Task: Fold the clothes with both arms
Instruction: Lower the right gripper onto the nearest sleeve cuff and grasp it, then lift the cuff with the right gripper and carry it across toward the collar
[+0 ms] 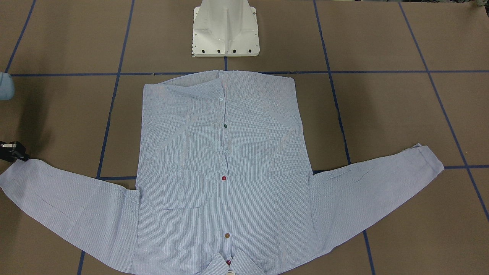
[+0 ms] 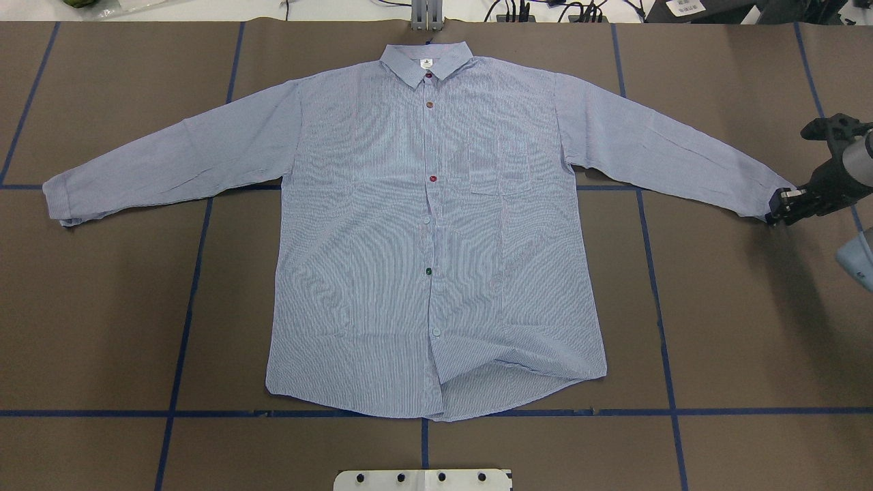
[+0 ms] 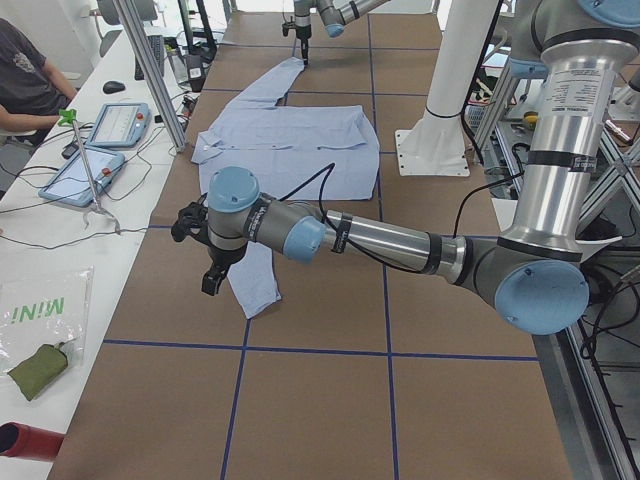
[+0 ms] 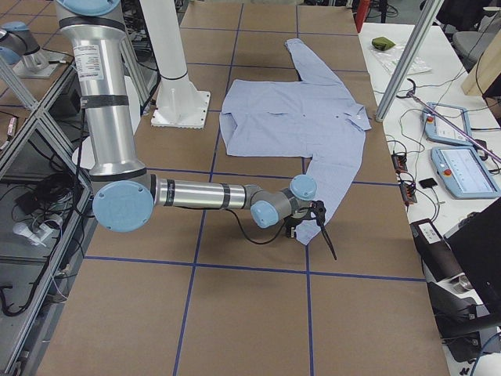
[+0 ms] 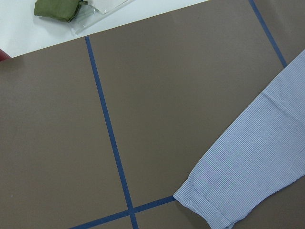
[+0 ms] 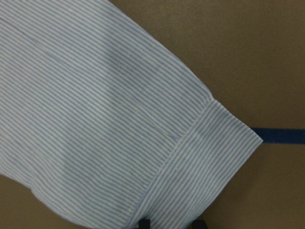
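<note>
As it lies flat, the blue-and-white striped shirt (image 2: pixel 382 239) points its collar away from the robot. The black right end effector (image 2: pixel 777 210) sits released at a cuff. Left end effector (image 3: pixel 210 283): empty, above the table; cannot tell whether open or closed.

- The shirt (image 1: pixel 225 172) collar (image 1: pixel 233 265) is cut off by the front view's bottom edge; its label (image 2: pixel 425 64) is too small to read.
- Only two fingertips (image 6: pixel 144 223) of the right gripper (image 6: pixel 172 224) show, at the wrist view's bottom edge.
- The left gripper (image 3: pixel 212 278) appears in a side view alone; its jaws' spacing is unclear.
</note>
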`<state>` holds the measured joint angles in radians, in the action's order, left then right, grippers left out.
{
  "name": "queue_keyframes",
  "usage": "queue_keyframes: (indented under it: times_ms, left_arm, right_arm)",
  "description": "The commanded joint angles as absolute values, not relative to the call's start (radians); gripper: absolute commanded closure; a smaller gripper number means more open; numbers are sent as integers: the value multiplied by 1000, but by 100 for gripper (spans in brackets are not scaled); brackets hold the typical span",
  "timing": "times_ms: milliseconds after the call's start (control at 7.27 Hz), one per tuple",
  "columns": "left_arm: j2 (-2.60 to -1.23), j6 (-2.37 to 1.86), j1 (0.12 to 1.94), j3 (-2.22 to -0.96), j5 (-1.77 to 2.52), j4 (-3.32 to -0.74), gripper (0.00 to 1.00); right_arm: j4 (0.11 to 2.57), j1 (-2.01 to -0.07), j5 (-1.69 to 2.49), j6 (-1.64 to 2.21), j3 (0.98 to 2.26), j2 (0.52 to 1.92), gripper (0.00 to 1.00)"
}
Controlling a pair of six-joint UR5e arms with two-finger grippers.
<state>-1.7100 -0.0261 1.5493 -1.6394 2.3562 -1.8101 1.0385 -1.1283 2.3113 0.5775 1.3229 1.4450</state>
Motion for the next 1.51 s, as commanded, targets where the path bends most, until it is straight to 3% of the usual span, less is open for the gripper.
queue_keyframes:
  times_ms: [0,275,825,1376]
  left_arm:
    - [-1713,-26,1549,-1637,2356,-1810,0]
    - [-1720,-26,1549,-1637,2355,-1810,0]
    - [-1720,-25,1549,-1635,2353,-1810,0]
    - [-1718,-21,1549,-1629,2355,-1810,0]
  right_arm:
    - [1039,-1131,2312,581,1322,1439,100]
    - [1026,-1156,2331,574,1338,1433,100]
    - [1031,-1266,2436,563,1661,1445,100]
    - [1130,-1133,2427,685,1648,1033,100]
